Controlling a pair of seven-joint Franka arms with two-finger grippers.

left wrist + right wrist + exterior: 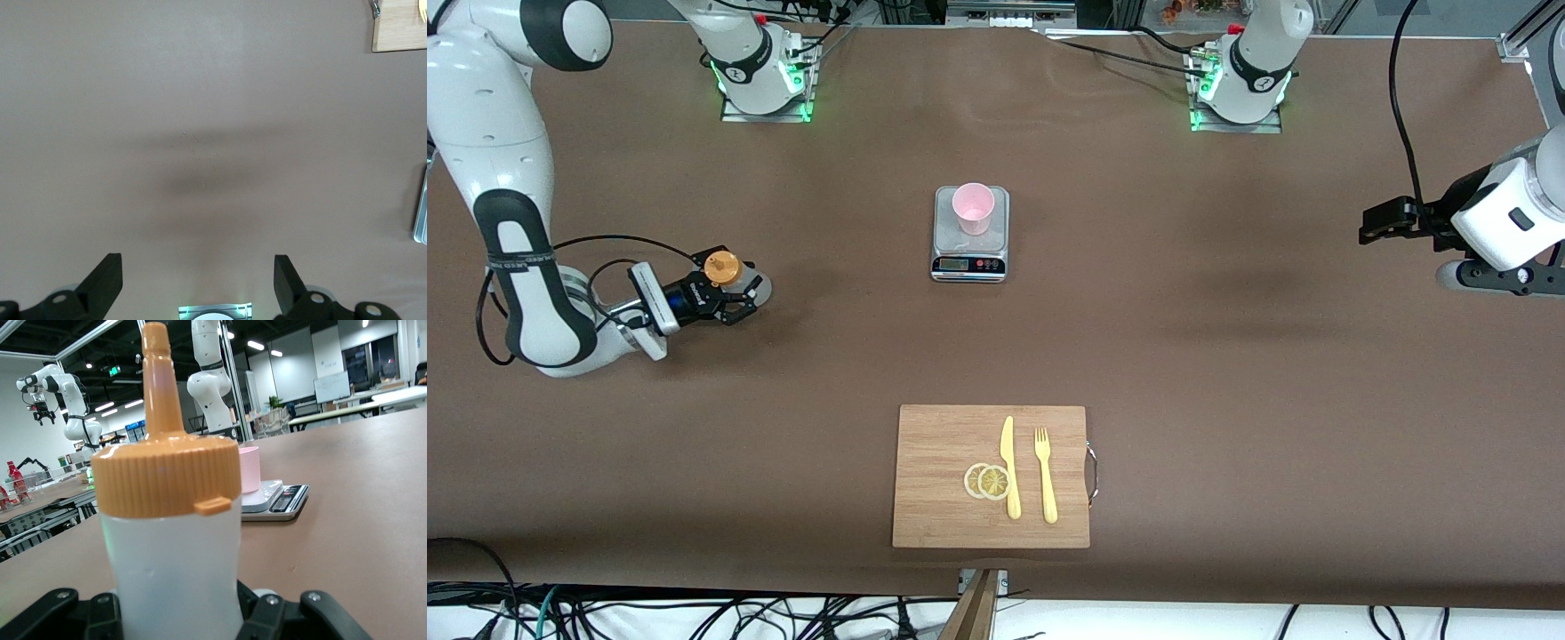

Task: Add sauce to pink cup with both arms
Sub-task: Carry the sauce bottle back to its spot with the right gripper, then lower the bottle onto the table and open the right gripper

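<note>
The sauce bottle (723, 270), whitish with an orange nozzle cap, stands upright low at the table near the right arm's end. My right gripper (734, 293) is shut on its body. In the right wrist view the bottle (170, 547) fills the foreground, with the right gripper (179, 617) clamped round its base. The pink cup (973, 207) stands on a steel kitchen scale (1000, 233) at mid-table; it also shows in the right wrist view (251, 469). My left gripper (1494, 277) hangs open and empty over bare table at the left arm's end, its jaws wide apart (197, 261).
A wooden cutting board (934, 516) lies nearer to the front camera than the scale. On it are a yellow knife (1009, 467), a yellow fork (1045, 476) and two lemon slices (987, 481). The board's corner (399, 30) shows in the left wrist view.
</note>
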